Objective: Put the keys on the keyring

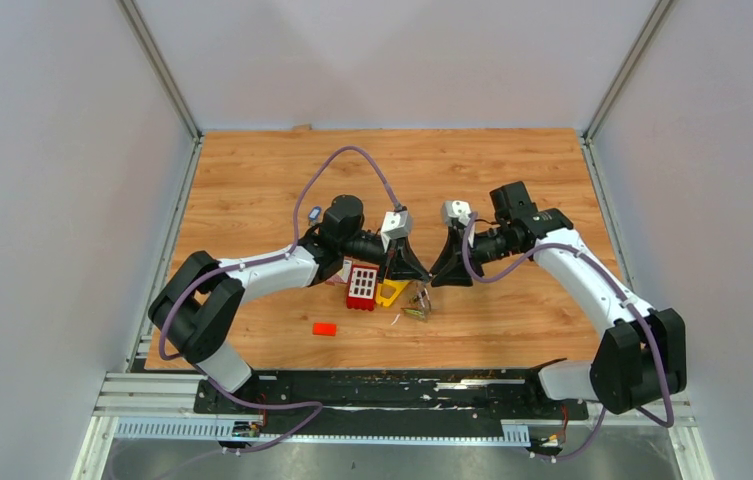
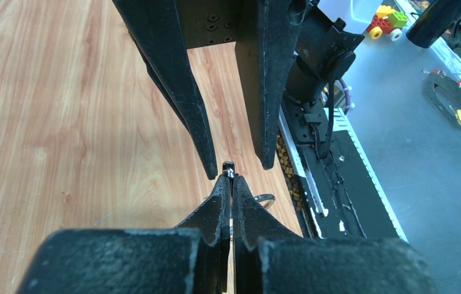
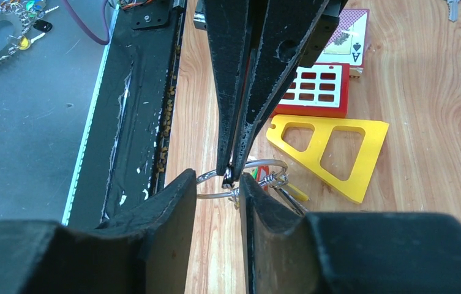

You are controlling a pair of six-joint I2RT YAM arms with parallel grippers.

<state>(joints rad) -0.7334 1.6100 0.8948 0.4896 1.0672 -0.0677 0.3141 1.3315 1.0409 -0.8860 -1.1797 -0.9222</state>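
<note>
Your wooden counter (image 1: 516, 167) carries the whole job near its front middle, where both arms meet tip to tip. Just left of that meeting lie a red block with a grid of holes (image 1: 360, 287) and, just beside it, the yellow triangular frame (image 3: 332, 147). Neither belongs to the task, so keep off them.

Your left claw (image 3: 229, 173) is pressed fully together, and its tips appear to pinch the wire of the ring. Your right claw (image 3: 217, 187) stands partly apart with a narrow gap, its fingers on either side of the left claw's tip and the near arc of the ring. I cannot tell whether either pad touches the wire, and it grips nothing that I can see.

The keyring (image 3: 267, 162) sits between the two claws, near the frame's closest corner. It looks like thin, springy steel, light and slick, so expect it to swivel in a pinch. Take it flat across the wire, close to the split, which I cannot make out here.

The keys (image 3: 292, 195) bunch at the ring's side towards the frame, with red, green and yellow showing. Whether they hang on it or only lie against it is unclear. They should be light and rigid with slippery blades — hold one by its plastic head and leave the hole free.
</note>
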